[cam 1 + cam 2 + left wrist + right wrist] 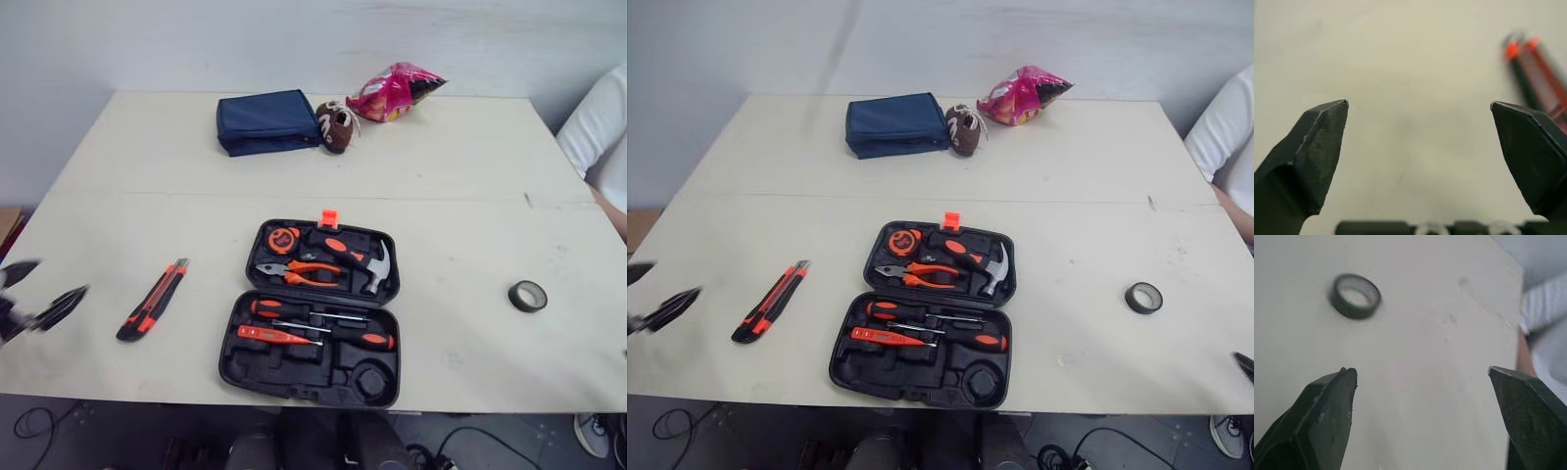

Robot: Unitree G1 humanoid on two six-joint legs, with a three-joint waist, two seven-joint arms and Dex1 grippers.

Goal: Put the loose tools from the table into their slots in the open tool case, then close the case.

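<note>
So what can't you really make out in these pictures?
Eye views: the person is cut off by the right edge.
Left wrist view: the utility knife is blurred and cut off by the edge.
Eye views: the tool case has empty slots too dark and small to match to tools.
Eye views: the snack bag has print too small to read.

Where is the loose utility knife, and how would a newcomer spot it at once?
Start at the open black tool case near the front edge of the table. Left of it, apart, the utility knife lies flat. It is long, slim, orange-and-black; the tape roll on the right is a small dark ring.
</note>
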